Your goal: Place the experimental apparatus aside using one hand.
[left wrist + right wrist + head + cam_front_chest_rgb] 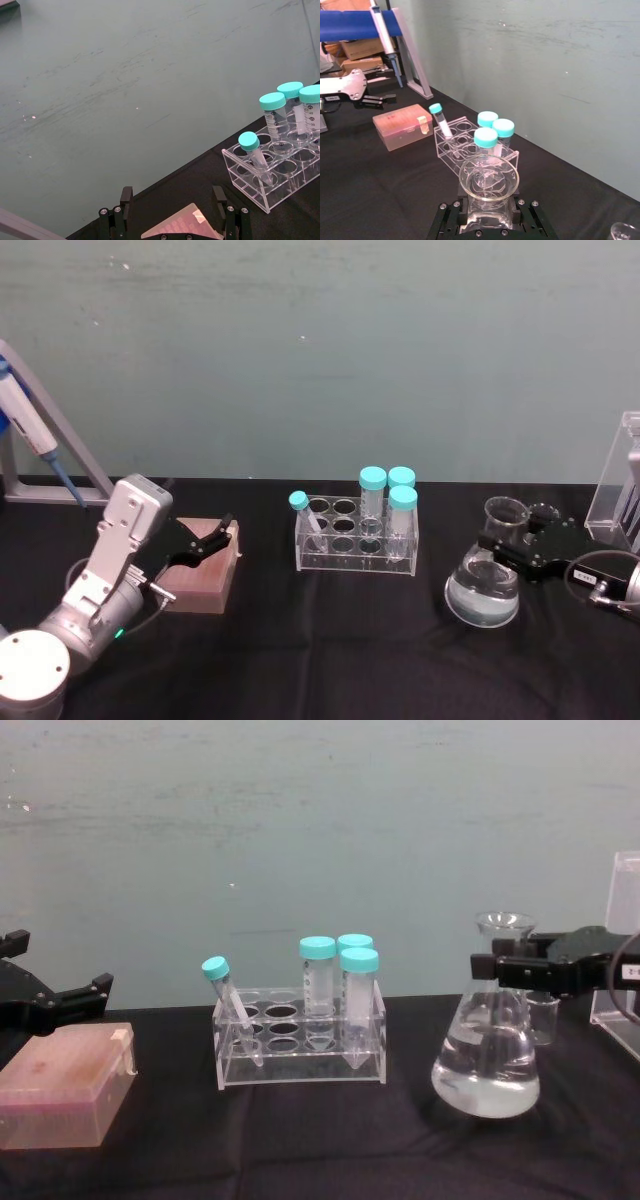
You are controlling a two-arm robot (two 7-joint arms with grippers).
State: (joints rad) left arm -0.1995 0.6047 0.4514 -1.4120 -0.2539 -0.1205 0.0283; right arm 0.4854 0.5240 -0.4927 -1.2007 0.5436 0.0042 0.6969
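Chest view: my right gripper (497,967) jaws clamp the conical flask (487,1050) neck near bench's right edge; next, lift it aside. Left gripper (205,540) gapes idle.

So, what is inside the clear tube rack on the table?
The clear tube rack holds four teal-capped tubes: three upright wide ones at its right end and one thin tube leaning at its left. The other holes look empty. What the tubes contain cannot be told.
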